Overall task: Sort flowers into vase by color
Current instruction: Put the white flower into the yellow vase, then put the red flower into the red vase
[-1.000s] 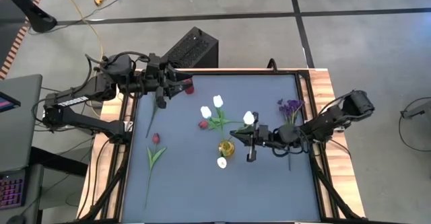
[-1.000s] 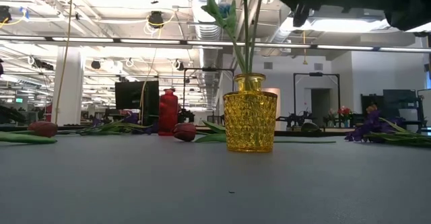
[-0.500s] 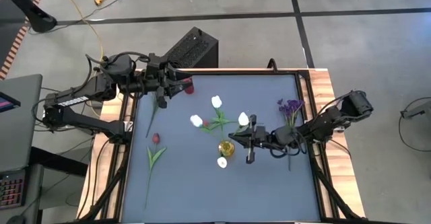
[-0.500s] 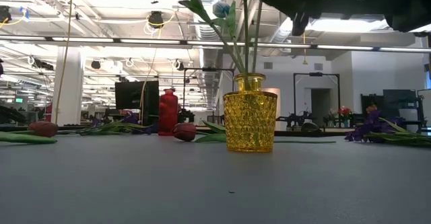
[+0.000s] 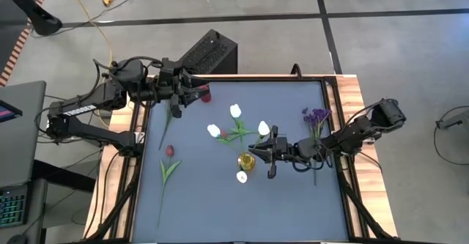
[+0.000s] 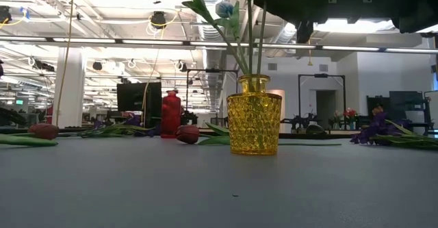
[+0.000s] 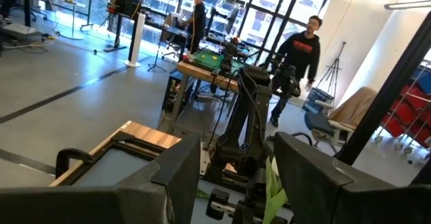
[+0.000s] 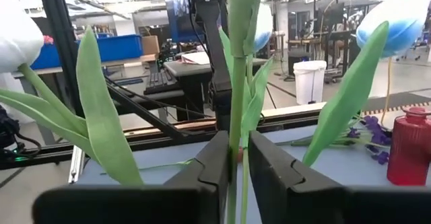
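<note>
while the right tool (image 5: 265, 154) is hanging just above the yellow vase (image 5: 247, 161) near the middle of the surface (image 5: 205, 200), it is opening its fingers around the stem of a white tulip (image 5: 264, 129), and this flower is now sitting closer to the vase than it was a second ago, when its head was further toward the right side. the other white tulips (image 5: 235, 111) in the vase are also leaning differently; one head (image 5: 213, 131) is lying more to the left than before. in my judgement the stem is going down into the vase, so the white group is nearly complete, and the tool is needing only to finish letting go. the left tool (image 5: 178, 97) is waiting at the far left corner of the surface, near a red vase (image 5: 205, 94); i cannot tell how its fingers are standing. dark red tulips (image 5: 169, 151) are lying on the left part of the surface, and a purple sprig (image 5: 316, 116) is lying at the right side, so these colours are not yet sorted.
</note>
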Robot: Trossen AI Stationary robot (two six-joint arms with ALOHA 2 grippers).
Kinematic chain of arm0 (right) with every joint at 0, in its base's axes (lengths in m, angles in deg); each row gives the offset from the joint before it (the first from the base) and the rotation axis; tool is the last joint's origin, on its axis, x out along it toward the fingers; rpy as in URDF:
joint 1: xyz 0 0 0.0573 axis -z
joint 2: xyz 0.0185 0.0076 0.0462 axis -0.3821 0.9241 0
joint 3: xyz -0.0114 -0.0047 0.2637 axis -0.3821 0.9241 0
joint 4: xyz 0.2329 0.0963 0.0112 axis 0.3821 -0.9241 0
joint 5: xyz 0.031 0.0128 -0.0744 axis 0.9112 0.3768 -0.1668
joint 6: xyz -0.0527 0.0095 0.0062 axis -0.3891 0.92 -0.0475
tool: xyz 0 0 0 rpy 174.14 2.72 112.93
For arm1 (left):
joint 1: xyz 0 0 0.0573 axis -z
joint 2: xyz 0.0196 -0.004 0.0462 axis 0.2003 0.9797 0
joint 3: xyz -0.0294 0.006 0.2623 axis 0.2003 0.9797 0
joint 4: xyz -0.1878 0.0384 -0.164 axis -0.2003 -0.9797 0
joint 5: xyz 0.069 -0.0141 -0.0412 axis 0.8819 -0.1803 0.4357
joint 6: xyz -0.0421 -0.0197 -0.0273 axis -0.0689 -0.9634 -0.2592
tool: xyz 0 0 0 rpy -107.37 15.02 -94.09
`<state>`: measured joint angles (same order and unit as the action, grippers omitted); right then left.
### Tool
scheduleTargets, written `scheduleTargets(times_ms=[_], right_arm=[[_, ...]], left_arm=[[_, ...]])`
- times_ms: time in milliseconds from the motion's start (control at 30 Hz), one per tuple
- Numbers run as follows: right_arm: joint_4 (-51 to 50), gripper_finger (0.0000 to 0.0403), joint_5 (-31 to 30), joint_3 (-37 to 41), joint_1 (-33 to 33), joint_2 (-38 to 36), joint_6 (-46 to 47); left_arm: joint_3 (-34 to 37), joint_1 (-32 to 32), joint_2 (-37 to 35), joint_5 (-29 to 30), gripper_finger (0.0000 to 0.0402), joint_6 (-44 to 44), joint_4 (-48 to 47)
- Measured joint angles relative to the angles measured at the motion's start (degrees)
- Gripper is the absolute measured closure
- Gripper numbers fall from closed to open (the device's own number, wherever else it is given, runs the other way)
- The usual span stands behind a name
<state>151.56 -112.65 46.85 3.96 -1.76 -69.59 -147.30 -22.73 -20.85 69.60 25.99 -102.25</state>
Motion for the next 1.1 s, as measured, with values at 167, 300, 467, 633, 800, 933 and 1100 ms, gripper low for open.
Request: scheduleTargets(times_ms=[167,300,467,633,800,933,1100], right_arm=[[-2.37,0.0296,0.01,0.00,0.56,-0.04,7.13],[-5.44,0.0267,0.34,0.00,0.81,-0.07,12.70],[-6.33,0.0203,6.01,0.00,1.20,-0.07,17.92],[-6.54,0.0148,13.82,0.00,1.44,-0.09,21.44],[-14.20,0.0138,18.95,-0.02,1.64,-2.22,25.30],[-22.56,0.0138,20.89,-0.40,2.35,-6.58,25.67],[-37.17,0.0138,21.29,-3.52,4.15,-12.88,24.99]], left_arm=[[0.00,0.00,0.00,0.00,0.0224,0.04,0.00],[0.00,0.00,0.00,0.00,0.0224,0.04,0.00],[0.00,0.00,0.00,-0.33,0.0224,0.07,-0.14],[0.00,0.00,0.00,-0.59,0.0224,1.19,-2.40],[0.00,0.00,0.00,-0.61,0.0224,1.74,-4.59],[0.00,0.00,0.00,-0.61,0.0224,2.87,-4.53],[0.00,0.00,0.00,-0.63,0.0224,4.08,-4.52]])
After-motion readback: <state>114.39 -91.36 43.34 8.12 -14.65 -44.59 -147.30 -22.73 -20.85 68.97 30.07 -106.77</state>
